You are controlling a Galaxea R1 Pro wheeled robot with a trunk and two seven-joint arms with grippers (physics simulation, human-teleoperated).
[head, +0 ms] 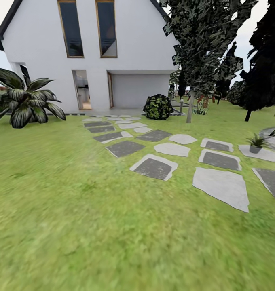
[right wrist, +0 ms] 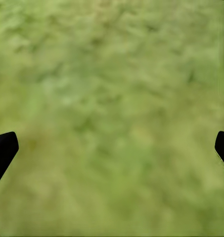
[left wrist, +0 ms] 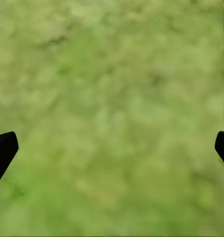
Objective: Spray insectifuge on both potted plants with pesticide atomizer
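One potted plant (head: 256, 144), a low rosette of pointed green leaves in a small grey pot, stands on a pale stepping stone (head: 259, 152) at the right of the head view, far ahead of me. The pesticide atomizer is out of view. In the left wrist view my left gripper (left wrist: 112, 150) is open over bare lawn, with its dark fingertips (left wrist: 3, 150) at the picture's two sides. In the right wrist view my right gripper (right wrist: 112, 150) is open the same way, and nothing but grass lies between its fingertips (right wrist: 3, 150).
A path of irregular grey stepping stones (head: 153, 166) runs from the right foreground toward a white house (head: 113, 60). A large broad-leaved bush (head: 24, 99) stands at the left, a round shrub (head: 158, 107) by the house, and dark trees (head: 202, 44) at the right. Lawn (head: 72, 226) spreads in front.
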